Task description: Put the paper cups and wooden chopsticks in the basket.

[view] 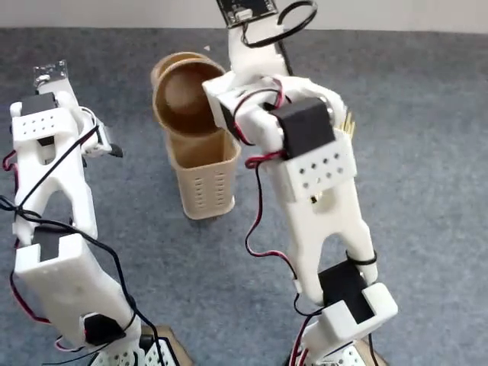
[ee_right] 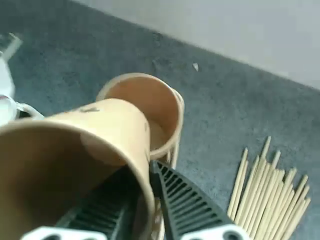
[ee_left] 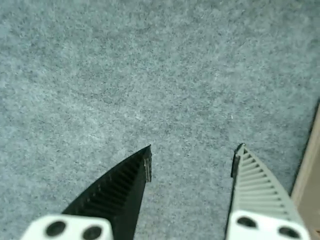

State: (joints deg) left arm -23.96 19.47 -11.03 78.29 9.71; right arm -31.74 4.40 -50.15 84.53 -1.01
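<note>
Jaws spread wide and holding nothing, the left gripper [ee_left: 194, 150] hangs over bare grey carpet [ee_left: 150, 65] at the left side of the table, well apart from the basket [view: 204, 183]. Near the middle of the table that beige, perforated basket stands upright on the carpet.

Just above its open mouth is a brown paper cup [view: 187, 95], tipped over so that its opening faces up towards the overhead camera. Directly behind it sits a second paper cup [view: 169, 65], roughly upright with its lower part hidden. It stands inside the basket.

The right gripper [ee_right: 144, 169] is pinched tight on the rim of the tipped paper cup, with one black finger [ee_right: 185, 200] on one face of the cup wall and the other finger on the opposite face.

To the right, a loose bundle of wooden chopsticks [ee_right: 265, 195] lies flat on the carpet, well apart from the basket. From overhead just their tips [view: 349, 126] peek out from behind the right arm [view: 320, 198].
</note>
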